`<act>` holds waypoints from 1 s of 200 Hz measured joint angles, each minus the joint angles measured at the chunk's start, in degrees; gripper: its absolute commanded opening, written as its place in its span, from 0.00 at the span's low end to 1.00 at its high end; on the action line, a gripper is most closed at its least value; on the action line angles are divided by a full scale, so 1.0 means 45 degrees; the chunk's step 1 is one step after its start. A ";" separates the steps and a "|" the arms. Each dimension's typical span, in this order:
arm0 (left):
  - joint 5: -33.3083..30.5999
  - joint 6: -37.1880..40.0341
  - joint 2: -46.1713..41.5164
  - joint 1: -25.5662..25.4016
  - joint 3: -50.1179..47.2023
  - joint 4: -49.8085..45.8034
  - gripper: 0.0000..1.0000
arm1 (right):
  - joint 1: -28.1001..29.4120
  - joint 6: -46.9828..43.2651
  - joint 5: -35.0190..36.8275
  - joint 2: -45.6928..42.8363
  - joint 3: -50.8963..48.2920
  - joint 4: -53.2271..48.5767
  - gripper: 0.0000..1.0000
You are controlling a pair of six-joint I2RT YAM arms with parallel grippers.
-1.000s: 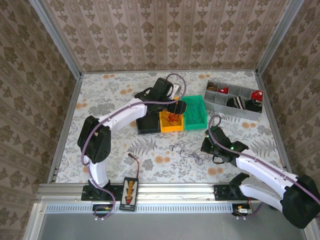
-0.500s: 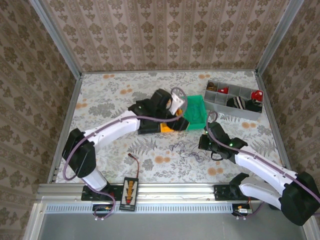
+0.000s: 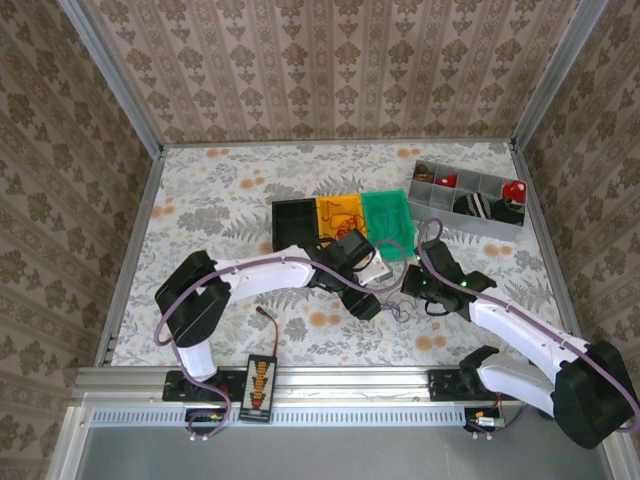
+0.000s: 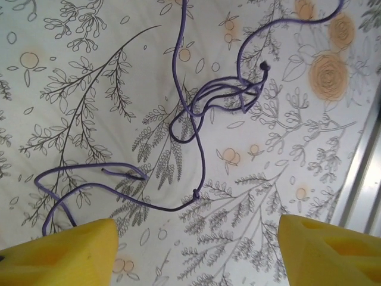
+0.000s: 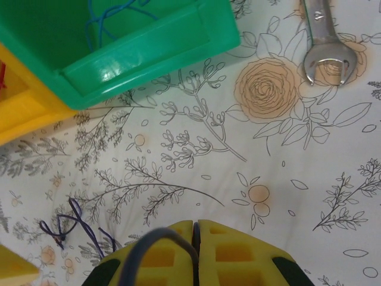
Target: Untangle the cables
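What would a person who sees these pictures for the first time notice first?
Most likely the purple cables, a thin loose tangle lying on the flowered table just ahead of the left gripper, whose yellow fingers stand wide apart. After that, the eye goes to the row of bright bins further back on the table: the black bin, the yellow bin and the green bin, side by side.

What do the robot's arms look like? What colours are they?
Both arms are smooth white tubes joined by chunky black joints. The left arm and the right arm each have a thick lilac cable running along them. Their fingers are bright yellow blocks with hollow pockets.
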 measured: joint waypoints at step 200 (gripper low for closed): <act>-0.0952 0.0971 0.1681 -0.0291 -0.0175 0.1375 0.00 | -0.3356 -0.0102 -0.2594 0.0685 0.0559 -0.0107 0.00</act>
